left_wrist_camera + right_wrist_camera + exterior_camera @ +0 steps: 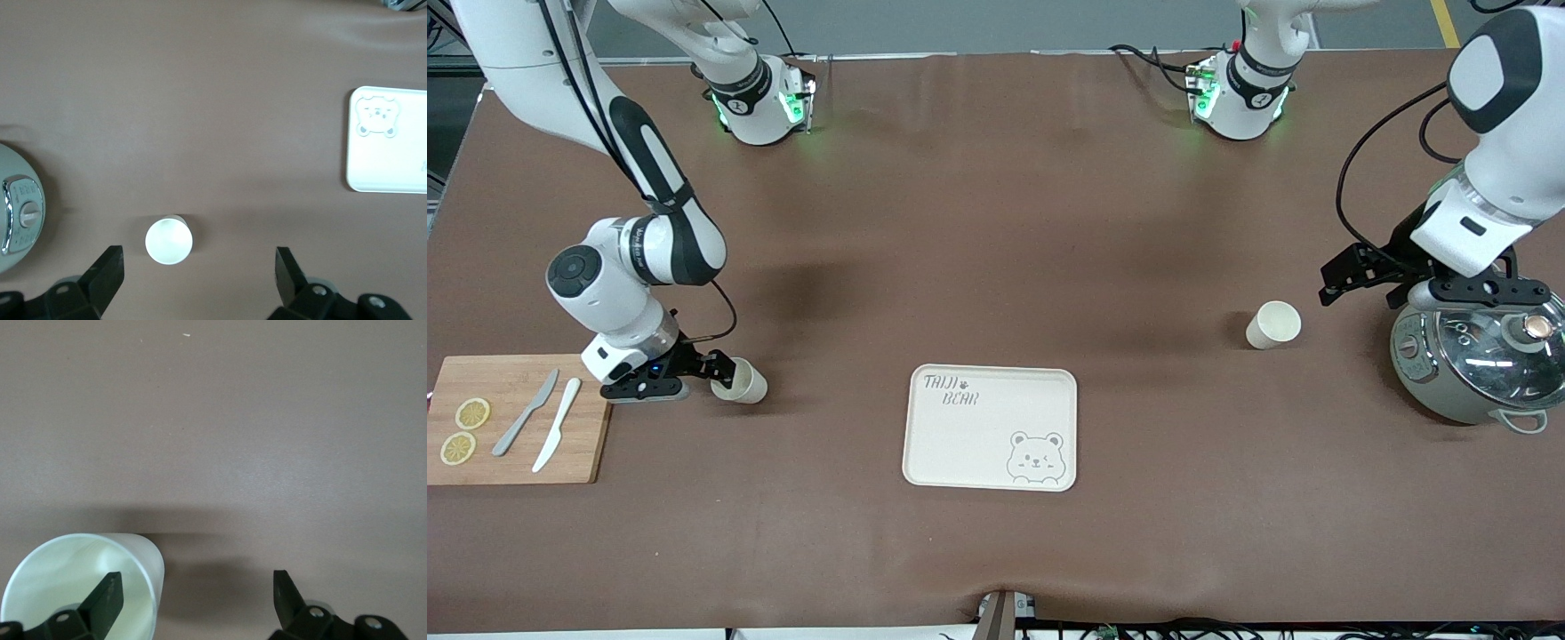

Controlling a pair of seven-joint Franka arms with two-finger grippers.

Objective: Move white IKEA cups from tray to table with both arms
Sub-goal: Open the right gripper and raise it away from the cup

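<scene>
Two white IKEA cups stand upright on the brown table. One cup [740, 381] is toward the right arm's end, beside the cutting board. My right gripper [718, 367] is open and low at this cup [80, 587]; one finger [107, 593] is inside the rim and the other is outside, past the wall. The other cup [1273, 324] is toward the left arm's end. My left gripper [1336, 280] is open and empty, above the table between this cup [169, 240] and the pot. The gripper [198, 259] is not touching it.
A cream bear tray [991, 427] lies at the middle, nearer the front camera, and shows in the left wrist view [387, 160]. A wooden cutting board [516, 444] holds two knives and lemon slices. A grey pot [1476, 356] with a glass lid stands under the left arm.
</scene>
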